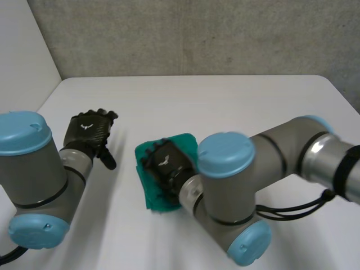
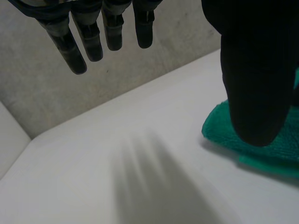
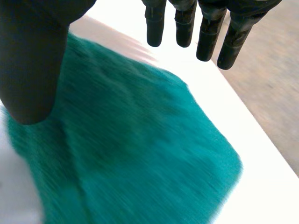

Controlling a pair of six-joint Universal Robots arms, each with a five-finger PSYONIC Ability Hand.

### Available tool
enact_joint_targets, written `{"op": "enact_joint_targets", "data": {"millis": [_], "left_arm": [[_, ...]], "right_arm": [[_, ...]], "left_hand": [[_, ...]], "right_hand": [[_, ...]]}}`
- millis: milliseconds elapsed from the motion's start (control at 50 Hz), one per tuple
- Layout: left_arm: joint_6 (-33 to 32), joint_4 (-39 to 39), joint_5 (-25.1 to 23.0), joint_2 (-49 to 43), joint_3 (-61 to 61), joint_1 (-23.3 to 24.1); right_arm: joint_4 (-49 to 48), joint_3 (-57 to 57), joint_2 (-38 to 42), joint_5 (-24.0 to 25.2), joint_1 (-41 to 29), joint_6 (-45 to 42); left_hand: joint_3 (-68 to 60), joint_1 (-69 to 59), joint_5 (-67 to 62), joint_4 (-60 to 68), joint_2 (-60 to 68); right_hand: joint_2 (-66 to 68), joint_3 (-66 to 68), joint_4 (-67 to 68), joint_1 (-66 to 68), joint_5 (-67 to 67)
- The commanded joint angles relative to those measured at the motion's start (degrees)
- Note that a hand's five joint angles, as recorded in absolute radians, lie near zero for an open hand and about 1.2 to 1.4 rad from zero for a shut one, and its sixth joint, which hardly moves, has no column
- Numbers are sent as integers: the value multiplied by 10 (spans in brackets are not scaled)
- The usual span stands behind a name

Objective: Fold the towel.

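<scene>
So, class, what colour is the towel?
The towel is plain teal green, clearest in the right wrist view.

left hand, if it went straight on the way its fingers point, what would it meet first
Likely nothing near: the left hand points over bare table toward the back wall; the towel lies aside, by its thumb.

Towel (image 1: 160, 203) apparently under right robot hand (image 1: 167, 163).

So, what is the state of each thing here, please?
towel: folded small, lying flat on the table.
left hand: open, fingers straight, holding nothing, beside the towel.
right hand: open, fingers straight, over the towel; contact cannot be told.
table: white, bearing the towel.
</scene>
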State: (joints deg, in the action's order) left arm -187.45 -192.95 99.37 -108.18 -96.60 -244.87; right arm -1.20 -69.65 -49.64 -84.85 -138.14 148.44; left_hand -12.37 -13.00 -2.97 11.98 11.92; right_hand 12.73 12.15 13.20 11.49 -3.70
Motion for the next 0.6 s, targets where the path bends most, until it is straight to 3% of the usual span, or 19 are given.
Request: {"op": "enact_joint_targets", "data": {"millis": [20,140,200,320,440,600], "left_arm": [[32,1,-1,-19,58,60],[64,12,-1,-54,92,85],[98,60,-1,-113,133,110],[114,138,4,-181,163,107],[115,169,5,-196,145,95],[108,171,-2,-146,135,90]], "right_arm": [[-3,-65,-105,-15,86,111],[8,-66,-112,39,130,189],[18,-54,-107,53,143,194],[95,42,24,60,148,193],[156,103,80,58,149,178],[154,109,58,59,153,161]], "left_hand": [[22,28,28,-18,-17],[17,23,22,-13,-12],[17,23,22,-13,-12],[22,28,27,-18,-17],[23,29,29,-19,-19],[23,29,29,-19,-19]], "right_hand": [[-27,-21,-32,-15,37],[-27,-21,-32,-15,37],[-27,-21,-32,-15,37],[-27,-21,-32,-15,37],[-27,-21,-32,-15,37],[-27,-21,-32,-15,37]]}}
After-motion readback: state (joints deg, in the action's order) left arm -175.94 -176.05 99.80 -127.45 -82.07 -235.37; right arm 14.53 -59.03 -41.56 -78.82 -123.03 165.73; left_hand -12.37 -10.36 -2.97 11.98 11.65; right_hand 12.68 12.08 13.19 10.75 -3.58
